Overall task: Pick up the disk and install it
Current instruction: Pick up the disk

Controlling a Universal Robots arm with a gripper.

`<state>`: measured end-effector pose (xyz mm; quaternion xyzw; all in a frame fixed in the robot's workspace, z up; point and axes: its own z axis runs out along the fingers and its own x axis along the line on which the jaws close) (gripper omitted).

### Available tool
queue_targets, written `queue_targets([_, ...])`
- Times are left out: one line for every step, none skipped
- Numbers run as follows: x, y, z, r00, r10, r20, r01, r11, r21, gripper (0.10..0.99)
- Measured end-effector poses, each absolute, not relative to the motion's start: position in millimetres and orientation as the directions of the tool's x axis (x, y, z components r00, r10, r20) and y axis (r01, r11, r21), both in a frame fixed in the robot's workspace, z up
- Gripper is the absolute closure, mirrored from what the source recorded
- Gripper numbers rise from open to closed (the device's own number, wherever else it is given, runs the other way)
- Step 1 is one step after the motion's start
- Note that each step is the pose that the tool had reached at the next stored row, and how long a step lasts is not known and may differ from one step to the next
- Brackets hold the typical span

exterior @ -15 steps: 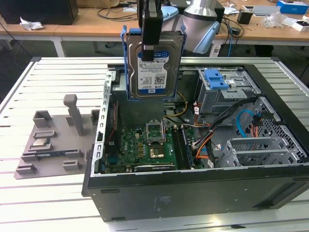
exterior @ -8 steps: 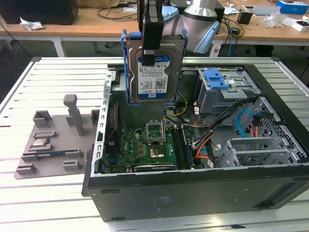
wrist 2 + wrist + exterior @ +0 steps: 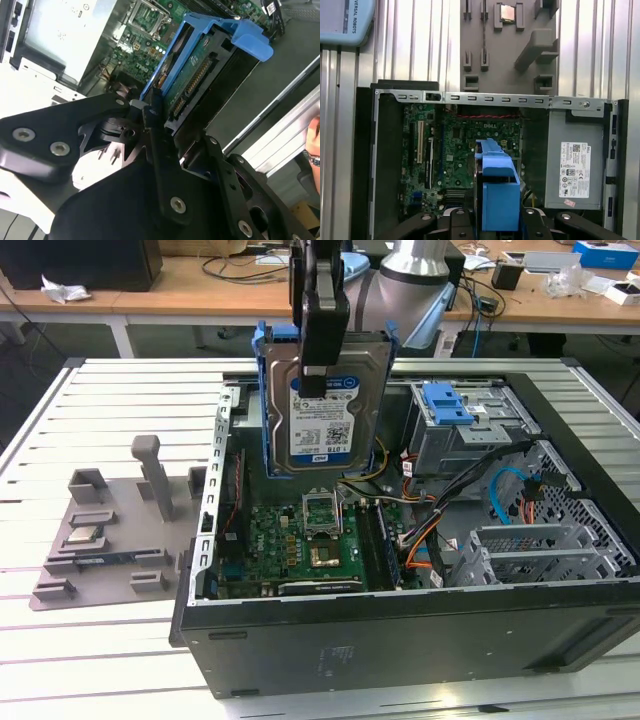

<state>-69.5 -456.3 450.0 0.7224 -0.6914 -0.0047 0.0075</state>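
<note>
The disk (image 3: pixel 325 415) is a silver hard drive with a white and blue label in a blue plastic carrier frame. It hangs upright above the open computer case (image 3: pixel 400 615), over the rear part of the motherboard (image 3: pixel 300 540). My gripper (image 3: pixel 318 370) is shut on the disk's upper end, one black finger crossing the label side. In the second wrist view the disk (image 3: pixel 200 65) shows edge-on with its connector side visible, clamped by the gripper (image 3: pixel 175 125). The first wrist view looks down along the blue carrier of the disk (image 3: pixel 497 192) into the case, with the gripper (image 3: pixel 497 222) around it.
A drive cage with a blue latch (image 3: pixel 445 402) sits at the case's far right corner, with cables beside it. The grey power-supply box (image 3: pixel 572 167) fills one end of the case. A grey fixture plate (image 3: pixel 110 530) lies on the slatted table at the exterior view's left. A person's hand (image 3: pixel 314 142) is near.
</note>
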Motion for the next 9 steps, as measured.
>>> queue_targets([-65.6, -456.4, 449.5, 0.044, -0.999, 0.003, -0.999, -0.044, 0.017, 0.722])
queue_targets([-60.0, -456.5, 448.9, 0.044, -0.999, 0.003, -0.999, -0.044, 0.017, 0.722])
queue_targets([-56.2, -456.4, 448.6, 0.044, -0.999, 0.003, -0.999, -0.044, 0.017, 0.722])
queue_targets([-53.6, -456.5, 448.5, 0.044, -0.999, 0.003, -0.999, -0.044, 0.017, 0.722])
queue_targets([-50.9, -456.5, 448.3, 0.044, -0.999, 0.003, -0.999, -0.044, 0.017, 0.722])
queue_targets([-48.2, -456.5, 448.2, 0.044, -0.999, 0.004, -0.999, -0.044, 0.017, 0.722])
queue_targets([-45.9, -456.5, 448.1, 0.044, -0.999, 0.003, -0.999, -0.044, 0.017, 0.722])
queue_targets([-43.2, -456.5, 448.0, 0.044, -0.999, 0.003, -0.999, -0.044, 0.017, 0.722])
queue_targets([-38.7, -456.5, 447.8, 0.044, -0.999, 0.003, -0.999, -0.044, 0.017, 0.722])
